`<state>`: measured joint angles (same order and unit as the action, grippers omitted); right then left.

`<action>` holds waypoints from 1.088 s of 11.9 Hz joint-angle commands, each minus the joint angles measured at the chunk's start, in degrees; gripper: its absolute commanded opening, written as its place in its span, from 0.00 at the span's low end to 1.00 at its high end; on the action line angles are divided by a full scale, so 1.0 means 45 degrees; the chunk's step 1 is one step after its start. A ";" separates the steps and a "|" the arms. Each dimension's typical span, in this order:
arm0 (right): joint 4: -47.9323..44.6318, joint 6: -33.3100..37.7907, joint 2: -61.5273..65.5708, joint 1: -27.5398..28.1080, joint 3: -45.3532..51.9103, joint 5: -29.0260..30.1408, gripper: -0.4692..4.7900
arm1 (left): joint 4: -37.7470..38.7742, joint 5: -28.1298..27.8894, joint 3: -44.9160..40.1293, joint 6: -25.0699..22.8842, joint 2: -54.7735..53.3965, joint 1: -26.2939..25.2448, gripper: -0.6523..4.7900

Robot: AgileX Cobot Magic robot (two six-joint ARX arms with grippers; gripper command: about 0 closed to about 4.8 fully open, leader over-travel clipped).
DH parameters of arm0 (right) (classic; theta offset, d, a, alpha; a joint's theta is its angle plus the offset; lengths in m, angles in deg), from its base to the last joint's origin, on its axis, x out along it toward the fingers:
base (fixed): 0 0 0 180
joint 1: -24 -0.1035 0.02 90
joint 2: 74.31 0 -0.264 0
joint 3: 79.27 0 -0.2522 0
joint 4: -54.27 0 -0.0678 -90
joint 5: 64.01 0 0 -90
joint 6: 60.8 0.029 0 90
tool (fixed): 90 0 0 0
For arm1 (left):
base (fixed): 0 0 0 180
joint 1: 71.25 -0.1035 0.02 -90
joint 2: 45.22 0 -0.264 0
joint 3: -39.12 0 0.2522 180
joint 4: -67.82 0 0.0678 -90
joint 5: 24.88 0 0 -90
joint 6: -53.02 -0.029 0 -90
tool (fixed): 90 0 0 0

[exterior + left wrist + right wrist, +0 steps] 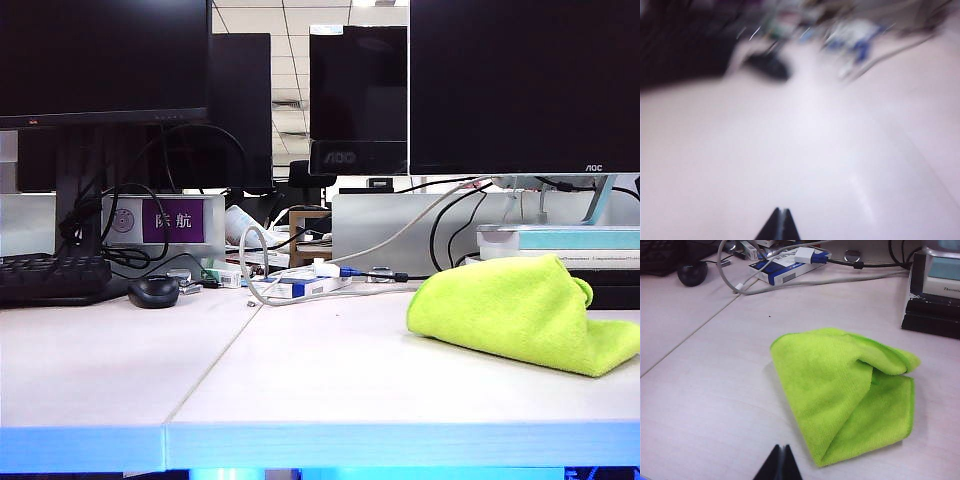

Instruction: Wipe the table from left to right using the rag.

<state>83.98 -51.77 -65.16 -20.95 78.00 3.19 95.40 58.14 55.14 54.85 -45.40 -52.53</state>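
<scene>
The rag is lying loose on the table, toward the right edge, bunched and folded over itself with one flap peaked up. Nothing is gripping or pressing it. Sitting at the right end of the surface, it reads as dropped where a left-to-right pass would finish; my judgement is that the wipe is at or near its end.

Left gripper: fingertips are meeting in a closed point, nothing between them. Its wrist view is smeared with motion blur, so the arm is swinging fast. It is looking across bare tabletop toward the clutter along the back edge, with a dark mouse near the back-left.

Right gripper: tips are likewise pressed together and empty. It is hanging above the tabletop just short of the rag's near fold, aimed down and forward at it, not touching. The view is sharp.

Neither arm is showing in the exterior view, so both are sitting pulled back behind the front edge.

Other items are keeping to the back edge: a blue-and-white box tangled in cables, a keyboard at back-left, stacked books at back-right beside the rag.
</scene>
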 commanded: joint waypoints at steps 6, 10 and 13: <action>-0.0151 0.0039 -0.0039 -0.0019 -0.0044 -0.0039 0.08 | -0.0709 0.1049 -0.0393 0.0024 0.0015 -0.1914 0.11; -0.0160 0.0039 -0.0044 -0.0029 -0.0044 0.0000 0.08 | -0.0724 0.1647 -0.0398 -0.1724 0.0034 -0.4881 0.11; -0.0160 0.0039 -0.0044 -0.0029 -0.0044 -0.0005 0.08 | -0.0738 0.0942 -0.0393 -0.1642 0.0034 -0.4886 0.12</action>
<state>84.00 -51.77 -65.25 -20.98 78.00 3.23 91.38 62.68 53.59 47.41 -45.36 -74.52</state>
